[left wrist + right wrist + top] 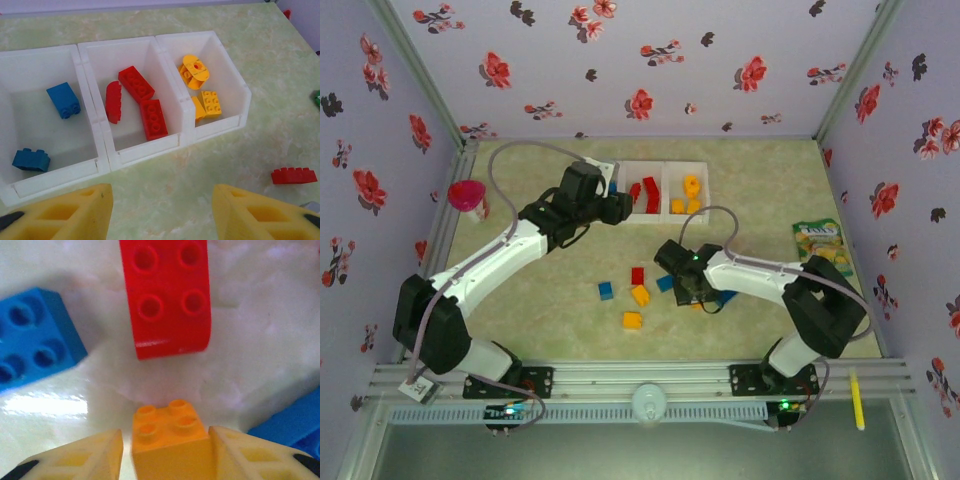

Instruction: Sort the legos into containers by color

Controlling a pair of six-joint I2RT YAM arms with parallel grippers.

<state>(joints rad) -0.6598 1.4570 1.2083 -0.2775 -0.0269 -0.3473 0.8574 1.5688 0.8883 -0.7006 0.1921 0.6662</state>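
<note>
Step in hand: picking a yellow piece for the yellow bin. Right end effector (pixel 165 435) is down on the worktop (pixel 210 155), fingers straddling a yellow brick (pixel 169 426), studs up. Right pad looks in contact, and there may be a sliver of gap on the left side. Can't tell if it's actually clamped.

Left end effector (pixel 161 192) is spread and empty, hovering just in front of the three bins: blue bin (pixel 55 177), red bin (pixel 142 150), yellow bin (pixel 240 87). Each already holds a few matching pieces.

Next move, my read: confirm the pinch, lift straight up to clear the red brick (pixel 167 295) and blue brick (pixel 35 335) nearby, then carry to the yellow bin at the far right of the row. The left arm sits close to the bins, so watch clearance there.

Poor visibility: the lower part of the yellow brick is cut off at the frame edge, as is another blue piece (pixel 295 425) on the right. From above, the right wrist covers the pick point.
</note>
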